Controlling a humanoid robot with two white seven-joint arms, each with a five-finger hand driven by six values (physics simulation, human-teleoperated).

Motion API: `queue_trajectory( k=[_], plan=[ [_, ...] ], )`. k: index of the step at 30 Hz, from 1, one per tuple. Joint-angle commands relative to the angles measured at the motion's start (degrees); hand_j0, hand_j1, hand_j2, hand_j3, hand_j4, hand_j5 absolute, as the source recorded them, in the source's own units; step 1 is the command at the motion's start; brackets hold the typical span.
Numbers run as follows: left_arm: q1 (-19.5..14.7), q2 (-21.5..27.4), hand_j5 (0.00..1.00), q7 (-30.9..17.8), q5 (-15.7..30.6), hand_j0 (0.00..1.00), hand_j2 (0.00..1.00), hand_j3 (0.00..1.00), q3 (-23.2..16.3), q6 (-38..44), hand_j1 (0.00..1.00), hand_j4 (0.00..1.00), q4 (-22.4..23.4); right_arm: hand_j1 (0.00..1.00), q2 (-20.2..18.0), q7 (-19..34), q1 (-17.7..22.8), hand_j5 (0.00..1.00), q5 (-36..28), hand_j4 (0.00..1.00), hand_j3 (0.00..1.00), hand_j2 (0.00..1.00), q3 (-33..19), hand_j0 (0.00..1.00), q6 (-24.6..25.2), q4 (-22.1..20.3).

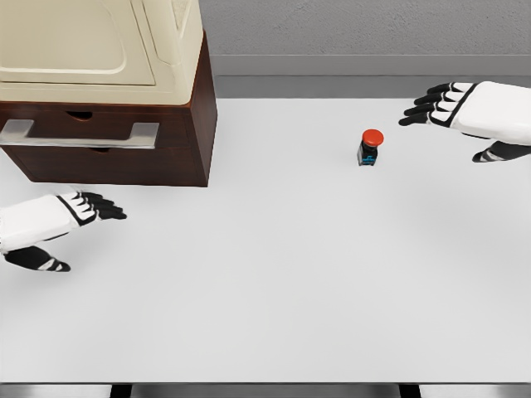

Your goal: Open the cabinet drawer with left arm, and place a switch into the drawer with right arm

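One cabinet (pixel 116 124) sits at the far left of the white counter (pixel 274 282), its dark wood front facing the viewer and its left part cut off by the picture's edge. A cream-coloured top part rests on the dark base. Two drawers show in the front, one above the other, closed flush, with one long metal handle (pixel 79 134) across the upper one.

One switch (pixel 370 147), a small dark body with a red button on top, stands upright on the counter right of the middle, toward the far edge. It is well apart from the cabinet, with bare counter on every side of it.

The left hand (pixel 62 217) hovers at the lower left, below the cabinet's front and apart from the handle, fingers stretched out and relaxed, thumb hanging below, holding nothing. The right hand (pixel 465 112) hovers at the upper right, near the counter's far edge, fingers spread toward the left and holding nothing; it is near the switch but not touching it.

A broad stretch of bare counter lies between the two hands and runs to the near edge.
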Motion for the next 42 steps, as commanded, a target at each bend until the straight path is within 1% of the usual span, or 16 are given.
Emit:
queue_trajectory(
  k=[1,6,8,13,17,21,24,25,27,29,30,31,32,34,36,42],
  plan=[
    [0.0,0.6,1.00,0.0,0.3,1.00,1.00,1.00,-1.3,0.1,1.00,1.00,-1.3,1.00,0.0,0.0,0.0,1.00,-0.2,1.00,1.00,1.00,0.1,1.00,0.2,-0.3],
    [-3.2,2.7,1.00,0.1,0.7,1.00,1.00,1.00,-3.8,0.1,1.00,1.00,-4.4,1.00,0.0,0.0,-1.3,1.00,-0.8,1.00,1.00,1.00,-0.1,1.00,0.2,0.6],
    [-7.6,2.7,1.00,0.4,0.9,1.00,1.00,1.00,-3.8,0.1,1.00,1.00,-4.5,1.00,0.2,0.0,-3.0,1.00,-1.2,1.00,1.00,1.00,-4.9,1.00,0.2,5.6],
    [-17.5,2.1,1.00,0.7,1.8,1.00,1.00,1.00,-3.8,0.1,1.00,1.00,-4.6,1.00,0.6,0.0,-2.7,1.00,-1.4,1.00,1.00,1.00,-1.2,1.00,0.2,6.0],
    [-18.6,3.1,1.00,0.8,5.2,1.00,1.00,1.00,-3.8,0.1,1.00,1.00,-4.6,1.00,3.8,0.0,-3.3,1.00,-0.7,1.00,1.00,1.00,-0.8,1.00,0.2,6.4],
    [-20.0,13.7,1.00,1.1,8.6,1.00,1.00,1.00,-4.7,0.1,1.00,1.00,-4.5,1.00,7.9,0.0,-6.5,1.00,5.0,1.00,1.00,1.00,3.7,1.00,0.2,7.5],
    [-20.6,25.9,1.00,0.7,9.3,1.00,1.00,1.00,-5.9,0.1,1.00,1.00,-4.5,1.00,9.0,0.0,-7.0,1.00,5.1,1.00,1.00,1.00,4.7,1.00,0.2,7.9],
    [-20.6,27.7,1.00,-0.6,8.8,1.00,1.00,1.00,-8.3,0.1,1.00,1.00,-4.4,1.00,9.8,0.0,-8.4,1.00,5.1,1.00,1.00,1.00,5.9,1.00,0.2,9.0],
    [-20.6,27.7,1.00,-0.7,11.3,1.00,1.00,1.00,-8.3,0.1,1.00,1.00,-4.1,1.00,13.5,0.0,-11.6,1.00,5.1,1.00,1.00,1.00,7.7,1.00,0.2,15.3],
    [-19.1,27.4,1.00,-1.5,17.0,1.00,1.00,1.00,-10.3,0.1,1.00,1.00,-4.5,1.00,15.7,0.0,-14.1,1.00,5.1,1.00,1.00,1.00,11.1,1.00,0.2,18.0],
    [-17.5,24.9,1.00,-3.6,19.9,1.00,1.00,1.00,-11.0,0.1,1.00,1.00,-4.6,1.00,16.0,0.0,-14.4,1.00,5.1,1.00,1.00,1.00,11.8,1.00,0.2,18.3],
    [-17.6,20.6,1.00,-11.5,26.7,1.00,1.00,1.00,-12.9,0.1,1.00,1.00,-4.6,1.00,16.0,0.0,-14.5,1.00,5.3,1.00,1.00,1.00,11.8,1.00,0.2,18.6],
    [-18.6,15.1,1.00,-21.2,32.4,1.00,1.00,1.00,-12.9,0.1,1.00,1.00,-4.5,1.00,16.0,0.0,-14.4,1.00,5.5,1.00,1.00,1.00,11.8,1.00,0.2,18.7],
    [-24.5,5.1,1.00,-21.2,41.8,1.00,1.00,1.00,-13.1,8.5,1.00,1.00,-4.6,1.00,16.5,0.0,-14.4,1.00,7.1,1.00,1.00,1.00,11.9,1.00,0.2,19.2],
    [-25.8,5.2,1.00,-21.2,47.3,1.00,1.00,1.00,-13.1,9.9,1.00,1.00,-4.6,1.00,17.1,0.0,-14.5,1.00,7.2,1.00,1.00,1.00,13.0,1.00,0.2,20.2],
    [-26.7,8.9,1.00,-21.2,49.4,1.00,1.00,1.00,-13.0,15.6,1.00,1.00,-4.5,1.00,19.1,0.0,-15.0,1.00,8.8,1.00,1.00,1.00,14.3,1.00,0.2,23.5]
  ],
)
